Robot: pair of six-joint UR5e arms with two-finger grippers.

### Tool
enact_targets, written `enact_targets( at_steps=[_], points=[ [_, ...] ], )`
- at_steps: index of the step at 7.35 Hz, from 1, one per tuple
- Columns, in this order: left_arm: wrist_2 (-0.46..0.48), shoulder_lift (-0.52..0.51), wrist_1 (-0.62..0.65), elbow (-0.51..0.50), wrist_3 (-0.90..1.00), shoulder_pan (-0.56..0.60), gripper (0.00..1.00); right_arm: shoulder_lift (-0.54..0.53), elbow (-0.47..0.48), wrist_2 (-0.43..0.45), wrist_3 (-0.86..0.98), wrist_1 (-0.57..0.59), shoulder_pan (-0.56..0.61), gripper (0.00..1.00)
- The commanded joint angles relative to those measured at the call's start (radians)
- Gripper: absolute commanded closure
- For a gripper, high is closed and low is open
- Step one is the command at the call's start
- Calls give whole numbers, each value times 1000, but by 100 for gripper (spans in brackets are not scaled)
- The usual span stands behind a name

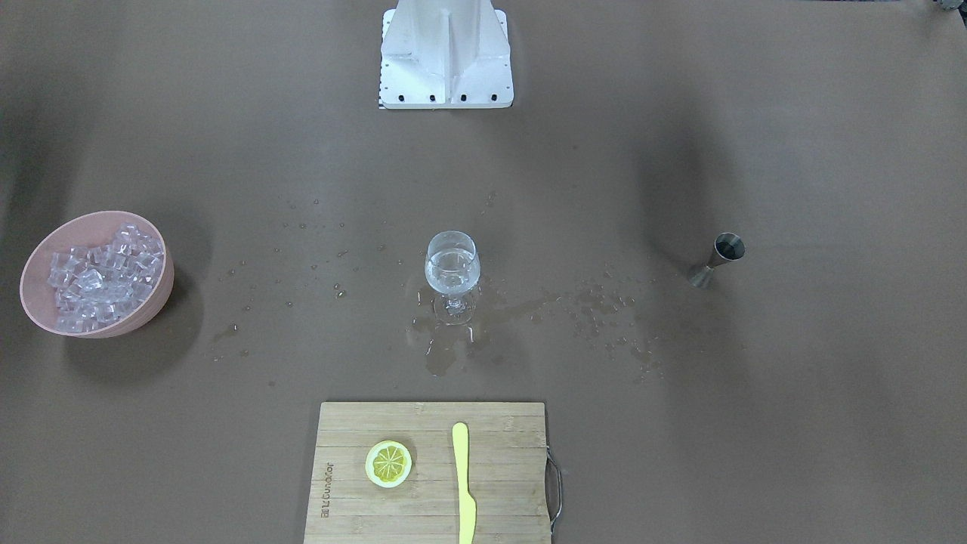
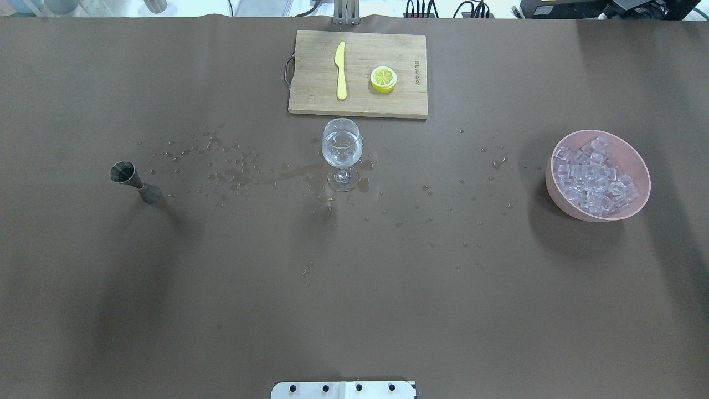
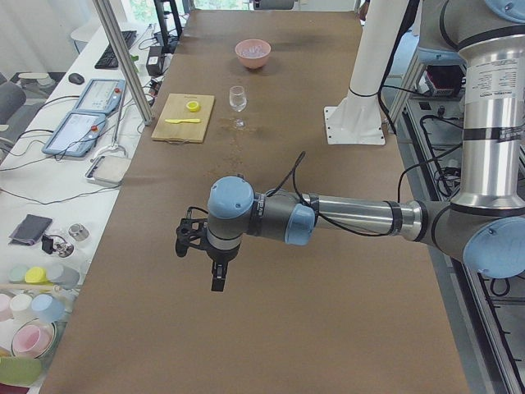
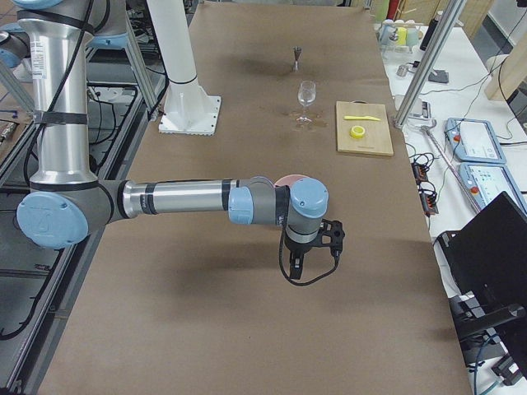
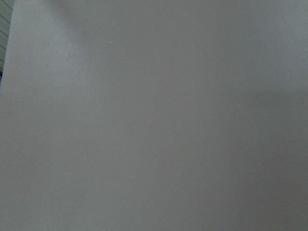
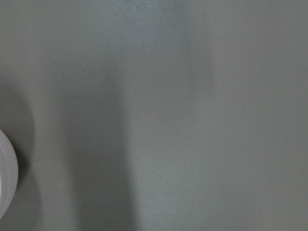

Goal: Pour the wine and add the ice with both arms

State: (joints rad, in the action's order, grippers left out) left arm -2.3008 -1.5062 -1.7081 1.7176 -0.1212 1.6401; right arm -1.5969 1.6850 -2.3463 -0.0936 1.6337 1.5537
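A stemmed wine glass (image 1: pixel 452 273) stands mid-table with clear wine (image 2: pixel 342 152) in its bowl. A pink bowl (image 1: pixel 34 302) heaped with clear ice cubes (image 1: pixel 102 276) sits at the robot's right end, also in the overhead view (image 2: pixel 595 176). A steel jigger (image 2: pixel 133 181) stands at the robot's left. Both arms are out of the overhead and front views. The left arm (image 3: pixel 353 217) hangs over the near table end, its gripper (image 3: pixel 201 250) pointing down. The right arm (image 4: pixel 181 197) holds its gripper (image 4: pixel 317 247) near the bowl. I cannot tell whether either gripper is open.
A wooden cutting board (image 2: pixel 310 105) at the far edge carries a yellow knife (image 2: pixel 340 69) and a lemon slice (image 2: pixel 383 78). Spilled drops and a puddle (image 1: pixel 446 347) lie around the glass. The white base column (image 1: pixel 446 53) stands at the robot's side.
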Motion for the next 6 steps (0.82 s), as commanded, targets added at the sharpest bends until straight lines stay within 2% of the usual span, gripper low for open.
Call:
enact_targets(
  at_steps=[1, 6],
  points=[
    [0, 0, -1, -1, 0, -3, 2, 2, -1, -8, 0, 0, 3, 0],
    [1, 0, 2, -3, 0, -3, 2, 2, 5, -8, -6, -2, 3, 0]
  ],
)
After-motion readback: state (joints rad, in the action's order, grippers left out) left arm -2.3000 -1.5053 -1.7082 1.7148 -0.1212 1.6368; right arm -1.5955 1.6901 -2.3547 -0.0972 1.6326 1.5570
